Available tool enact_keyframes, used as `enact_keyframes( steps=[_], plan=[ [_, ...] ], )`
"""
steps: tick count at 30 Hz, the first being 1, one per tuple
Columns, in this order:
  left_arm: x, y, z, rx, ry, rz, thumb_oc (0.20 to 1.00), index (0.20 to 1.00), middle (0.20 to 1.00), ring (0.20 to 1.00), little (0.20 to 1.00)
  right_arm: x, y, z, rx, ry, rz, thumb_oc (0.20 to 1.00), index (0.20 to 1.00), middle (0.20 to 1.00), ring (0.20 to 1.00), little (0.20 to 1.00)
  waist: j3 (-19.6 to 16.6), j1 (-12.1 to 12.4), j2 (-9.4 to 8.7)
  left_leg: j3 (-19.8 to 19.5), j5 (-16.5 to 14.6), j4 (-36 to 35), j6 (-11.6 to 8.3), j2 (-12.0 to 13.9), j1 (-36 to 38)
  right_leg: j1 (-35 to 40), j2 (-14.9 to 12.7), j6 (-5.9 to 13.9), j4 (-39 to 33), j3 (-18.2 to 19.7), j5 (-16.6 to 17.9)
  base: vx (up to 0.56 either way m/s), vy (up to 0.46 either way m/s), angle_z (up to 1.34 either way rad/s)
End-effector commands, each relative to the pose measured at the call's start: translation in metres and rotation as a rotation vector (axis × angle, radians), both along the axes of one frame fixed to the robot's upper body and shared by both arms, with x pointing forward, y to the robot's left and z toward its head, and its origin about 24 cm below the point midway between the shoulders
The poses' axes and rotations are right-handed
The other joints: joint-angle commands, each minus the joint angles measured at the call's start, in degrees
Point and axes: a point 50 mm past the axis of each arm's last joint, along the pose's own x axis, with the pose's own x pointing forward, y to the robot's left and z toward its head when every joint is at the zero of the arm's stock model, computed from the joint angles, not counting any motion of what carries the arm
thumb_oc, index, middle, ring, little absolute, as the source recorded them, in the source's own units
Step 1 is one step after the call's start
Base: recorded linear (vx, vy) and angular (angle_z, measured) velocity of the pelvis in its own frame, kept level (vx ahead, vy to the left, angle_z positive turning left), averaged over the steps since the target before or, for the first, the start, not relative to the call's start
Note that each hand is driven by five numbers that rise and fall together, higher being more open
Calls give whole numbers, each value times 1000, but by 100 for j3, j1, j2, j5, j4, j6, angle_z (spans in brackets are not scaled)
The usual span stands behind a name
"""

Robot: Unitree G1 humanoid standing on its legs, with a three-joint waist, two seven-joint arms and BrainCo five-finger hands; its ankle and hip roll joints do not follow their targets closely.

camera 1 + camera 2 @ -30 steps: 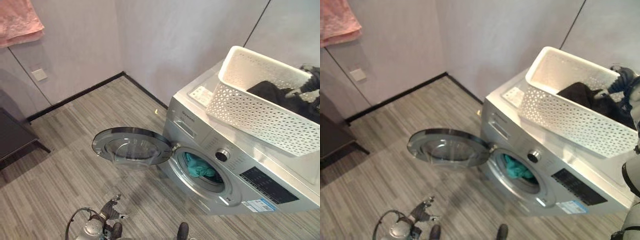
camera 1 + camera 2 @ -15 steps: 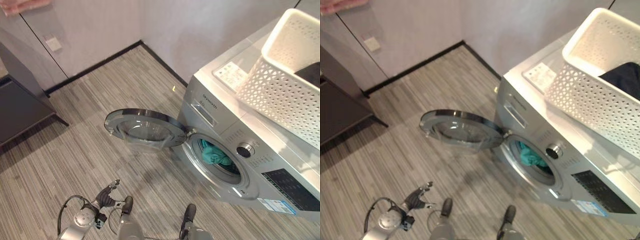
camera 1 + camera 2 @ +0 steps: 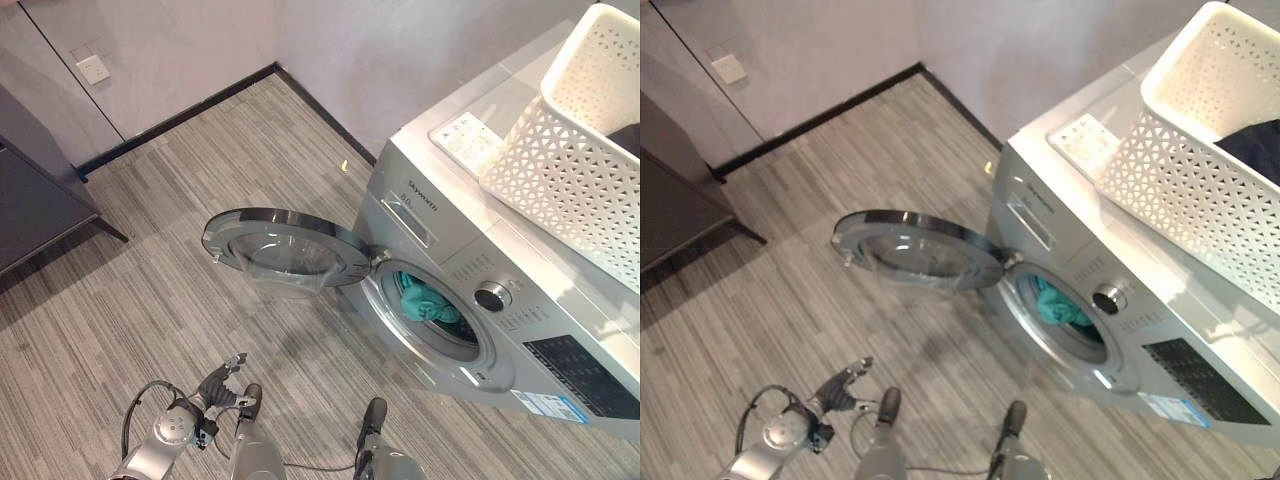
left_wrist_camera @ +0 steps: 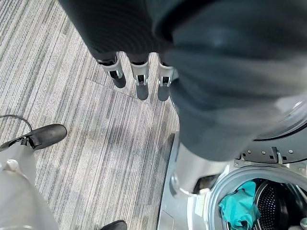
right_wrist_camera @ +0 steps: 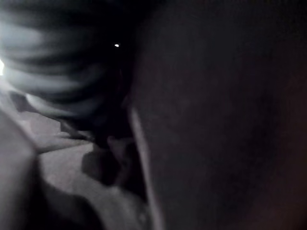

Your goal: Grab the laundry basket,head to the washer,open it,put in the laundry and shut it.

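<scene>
1 washer (image 3: 470,250) w/ door (image 3: 285,248) open, 1 teal garment (image 3: 425,303) inside, 1 basket (image 3: 575,170) on top; left hand (image 4: 139,79) fingers straight, right hand's state unclear.

washer (image 3: 470,290): my view has a smooth silver body, satin sheen; door (image 3: 288,248) a glossy chrome-look ring round clear glass. laundry basket (image 3: 580,170): matt white plastic, perforated lattice walls. teal garment (image 3: 425,300) in the drum: soft crumpled cloth. dark cloth (image 3: 1255,150) in the basket: matt fabric. floor (image 3: 180,200): grey wood-look planks, streaked grain, low sheen. my left hand (image 4: 139,79): silver metallic fingers, dark matt tips.
</scene>
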Motion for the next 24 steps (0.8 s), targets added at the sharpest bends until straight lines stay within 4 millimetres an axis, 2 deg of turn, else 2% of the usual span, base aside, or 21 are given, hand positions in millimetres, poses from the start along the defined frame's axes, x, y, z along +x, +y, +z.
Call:
enact_keyframes(
  steps=[1, 2, 3, 4, 7, 8, 9, 11, 12, 13, 14, 16, 17, 19, 20, 21, 22, 24],
  plan=[
    [12, -19, 5, -32, -46, -68, 1000, 1000, 1000, 1000, 1000, 2, 2, 17, -15, -121, -40, 200, 200, 200, 200, 200, -43, 51, -102, 444, 5, -82, 78, 91, 373, 54, -164, 286, 11, 640, -508, 20, 10, 3],
    [13, -19, 4, -29, -48, -64, 1000, 1000, 1000, 1000, 1000, 3, 4, 28, 0, -207, -37, 200, 200, 200, 200, 200, -77, 62, -125, 462, -52, -82, 71, 114, 466, 135, -147, 293, 11, 640, -534, 0, 0, 0],
    [13, -20, 4, -29, -50, -64, 1000, 1000, 1000, 1000, 1000, 3, 4, 29, 0, -208, -38, 200, 200, 200, 200, 200, -73, 55, -129, 453, -28, -82, 77, 100, 448, 122, -160, 294, 11, 636, -515, 0, 0, 0],
    [15, -20, 5, -28, -54, -61, 1000, 1000, 1000, 1000, 1000, 3, 4, 37, 5, -269, -40, 200, 200, 200, 200, 200, -90, 57, -142, 465, -42, -82, 76, 98, 482, 156, -162, 298, 11, 639, -518, 0, 0, 0],
    [21, -21, 5, -17, -73, -51, 1000, 1000, 1000, 1000, 1000, 8, 15, 66, 42, -500, 10, 200, 200, 200, 200, 200, -162, 29, -182, 474, -88, -82, 79, 95, 583, 258, -169, 307, 11, 650, -533, 0, 0, 0],
    [22, -21, 5, -13, -78, -49, 1000, 1000, 1000, 1000, 1000, 11, 20, 77, 64, -597, 33, 200, 200, 200, 200, 200, -199, 21, -188, 503, -135, -82, 75, 117, 657, 315, -157, 312, 12, 655, -558, 37, 9, 0],
    [25, -21, 6, -2, -88, -48, 1000, 1000, 1000, 1000, 1000, 15, 32, 99, 101, -753, 97, 200, 200, 200, 200, 200, -266, -7, -224, 524, -179, -82, 83, 107, 765, 398, -152, 317, 16, 683, -573, 0, 0, 0],
    [27, -23, 6, -3, -95, -41, 1000, 1000, 1000, 1000, 1000, 18, 44, 120, 126, -889, 160, 200, 200, 200, 200, 200, -335, -47, -240, 539, -193, -82, 97, 77, 864, 474, -176, 321, 18, 690, -556, 17, 33, -1],
    [28, -22, 7, -3, -99, -34, 1000, 1000, 1000, 1000, 1000, 15, 46, 130, 128, -947, 169, 200, 200, 200, 200, 200, -384, -57, -249, 553, -218, -82, 99, 73, 913, 523, -187, 326, 20, 692, -562, 43, 35, 0],
    [31, -20, 9, -9, -118, -12, 1000, 1000, 1000, 1000, 1000, 12, 56, 152, 139, -1055, 213, 200, 200, 200, 200, 200, -477, -89, -272, 578, -262, -82, 105, 60, 1009, 612, -206, 333, 28, 708, -570, 39, 38, -1],
    [32, -19, 11, -11, -126, -1, 1000, 1000, 1000, 1000, 1000, 9, 60, 163, 136, -1112, 221, 200, 200, 200, 200, 200, -516, -98, -274, 588, -284, -82, 109, 47, 1061, 650, -210, 330, 35, 710, -574, 38, 45, 1],
    [33, -19, 12, -10, -135, 4, 1000, 1000, 1000, 1000, 1000, 8, 65, 171, 137, -1158, 241, 200, 200, 200, 200, 200, -551, -118, -266, 599, -308, -82, 115, 40, 1109, 688, -223, 333, 40, 725, -576, 24, 40, 0],
    [35, -19, 14, -11, -149, 17, 1000, 1000, 1000, 1000, 1000, 2, 80, 195, 107, -1269, 295, 200, 200, 200, 200, 200, -630, -180, -267, 622, -362, -82, 140, 27, 1207, 766, -236, 337, 49, 759, -585, 30, 48, -1],
    [37, -18, 18, -16, -173, 24, 1000, 1000, 1000, 1000, 1000, -6, 95, 214, 24, -1347, 346, 200, 200, 200, 200, 200, -704, -228, -247, 651, -422, -82, 168, 3, 1296, 824, -258, 353, 52, 785, -580, 32, 64, 0],
    [37, -18, 20, -17, -186, 28, 1000, 1000, 1000, 1000, 1000, -11, 102, 222, -13, -1388, 372, 200, 200, 200, 200, 200, -736, -252, -224, 655, -454, -82, 188, -16, 1331, 850, -267, 355, 53, 807, -585, 22, 43, -3],
    [37, -18, 20, -17, -186, 28, 1000, 1000, 1000, 1000, 1000, -11, 102, 222, -14, -1388, 370, 200, 200, 200, 200, 200, -729, -251, -223, 659, -459, -82, 190, -16, 1342, 858, -268, 357, 54, 810, -587, 17, 61, -8],
    [38, -17, 23, -19, -205, 41, 1000, 1000, 1000, 1000, 1000, -24, 113, 234, -114, -1454, 400, 200, 200, 200, 200, 200, -770, -295, -212, 692, -506, -82, 223, -47, 1406, 891, -294, 369, 63, 828, -580, 11, 62, -10],
    [39, -15, 25, -13, -219, 57, 1000, 1000, 1000, 1000, 1000, -40, 121, 243, -198, -1527, 427, 200, 200, 200, 200, 200, -816, -361, -187, 719, -563, -82, 263, -95, 1461, 904, -327, 389, 76, 861, -564, 17, 70, -13]
  ],
)
